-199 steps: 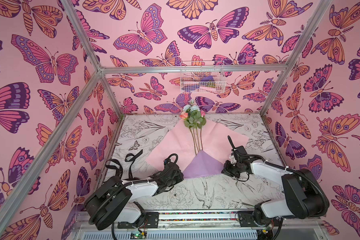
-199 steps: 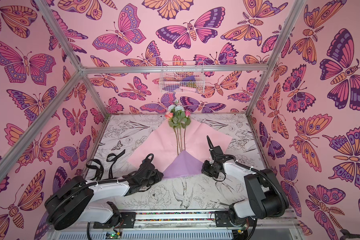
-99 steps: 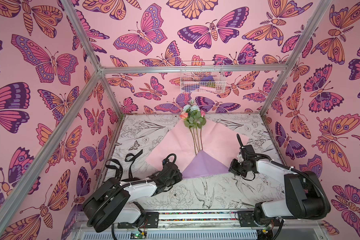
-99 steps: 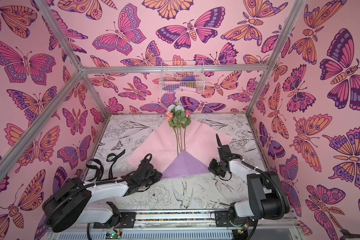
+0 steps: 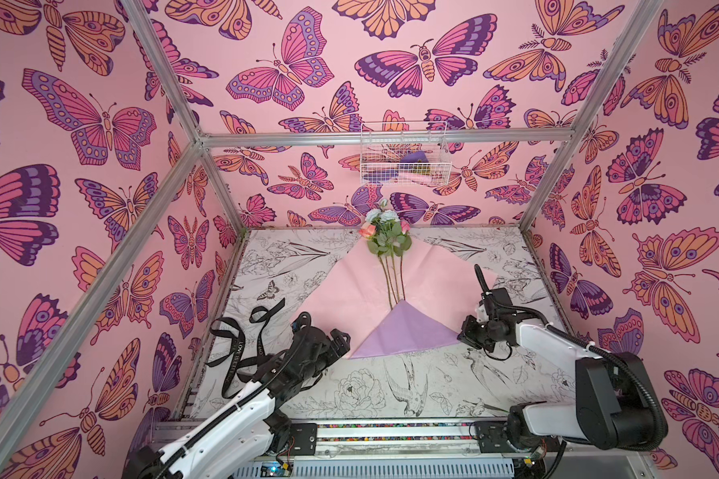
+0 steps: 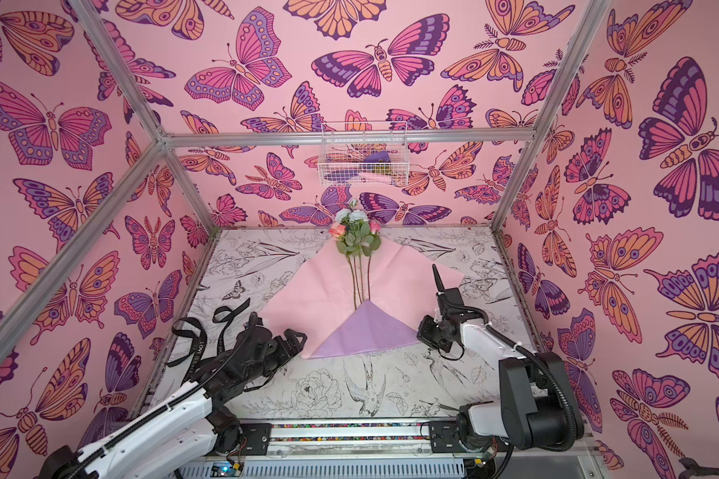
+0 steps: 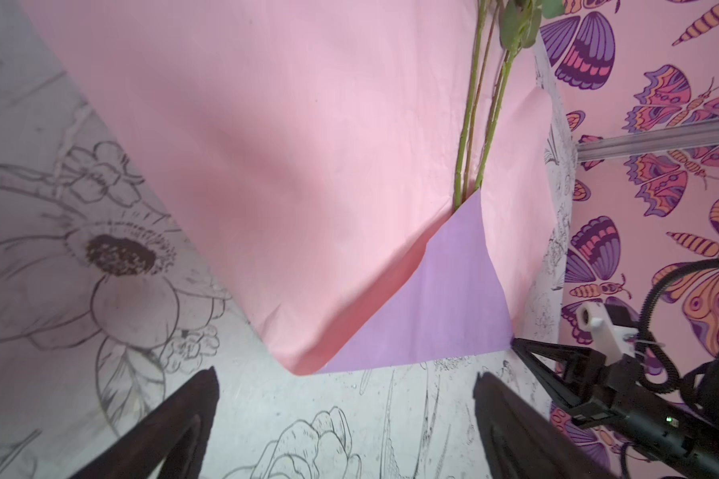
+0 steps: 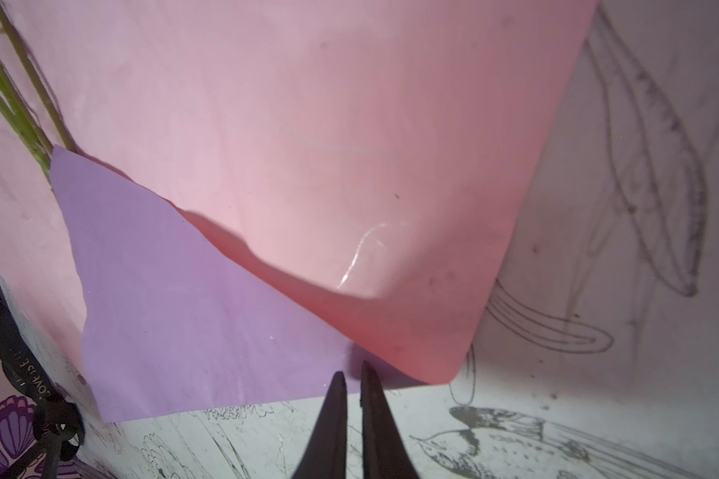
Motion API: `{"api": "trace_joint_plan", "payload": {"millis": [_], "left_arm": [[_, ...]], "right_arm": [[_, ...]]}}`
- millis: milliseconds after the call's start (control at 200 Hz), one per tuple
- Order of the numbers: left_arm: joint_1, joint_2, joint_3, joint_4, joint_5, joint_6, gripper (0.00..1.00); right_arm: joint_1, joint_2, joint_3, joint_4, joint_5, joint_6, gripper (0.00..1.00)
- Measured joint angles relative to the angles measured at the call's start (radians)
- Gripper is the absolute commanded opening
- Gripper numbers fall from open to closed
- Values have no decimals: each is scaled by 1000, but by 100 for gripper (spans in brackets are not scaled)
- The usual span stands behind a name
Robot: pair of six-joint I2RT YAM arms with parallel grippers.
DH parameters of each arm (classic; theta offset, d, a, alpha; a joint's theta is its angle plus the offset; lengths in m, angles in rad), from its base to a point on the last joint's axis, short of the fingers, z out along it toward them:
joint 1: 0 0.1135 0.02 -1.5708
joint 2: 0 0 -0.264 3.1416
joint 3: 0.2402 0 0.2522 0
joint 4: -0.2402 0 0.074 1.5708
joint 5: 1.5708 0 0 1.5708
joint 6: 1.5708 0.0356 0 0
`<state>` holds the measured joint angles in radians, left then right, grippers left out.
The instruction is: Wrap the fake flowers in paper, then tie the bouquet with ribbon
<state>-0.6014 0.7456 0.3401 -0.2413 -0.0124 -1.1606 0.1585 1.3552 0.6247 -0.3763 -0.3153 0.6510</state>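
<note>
Butterfly walls (image 5: 100, 124) lol; left gripper (image 7: 345, 375) jaws wide open, right gripper (image 8: 350, 369) jaws closed; I'd wrap paper (image 5: 349, 286) snug round stems (image 7: 463, 141)

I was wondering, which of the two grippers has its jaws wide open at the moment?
The left gripper: its jaws stand far apart, just short of the wrapping paper's folded corner, while the right gripper is nearly shut.

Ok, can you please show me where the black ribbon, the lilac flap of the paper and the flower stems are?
black ribbon (image 5: 241, 347): in a top view, on the strip with pale lettering.
lilac flap (image 5: 407, 331): in a top view, middle of the triangle.
flower stems (image 7: 467, 128): left wrist view, on one green stem, partway along.
</note>
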Motion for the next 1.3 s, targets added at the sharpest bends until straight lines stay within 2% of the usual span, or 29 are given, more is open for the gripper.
{"api": "trace_joint_plan", "payload": {"millis": [200,436,656,871,1077,1302], "left_arm": [[-32,-11,-26,-61,13,-77,99],[-95,138,-25,-4,11,-123,99],[-102,259,-30,191,4,-157,99],[-104,323,-103,476,-28,-183,99],[-106,336,-165,628,-113,-136,100],[-98,354,-183,768,-210,5,100]], "right_arm": [[0,-1,-2,6,-11,6,13],[1,-1,-4,18,-23,6,13],[1,0,-5,22,-31,7,12],[1,6,-5,22,-39,8,12],[9,8,-4,25,-43,19,12],[34,20,7,25,-45,30,13]]}}
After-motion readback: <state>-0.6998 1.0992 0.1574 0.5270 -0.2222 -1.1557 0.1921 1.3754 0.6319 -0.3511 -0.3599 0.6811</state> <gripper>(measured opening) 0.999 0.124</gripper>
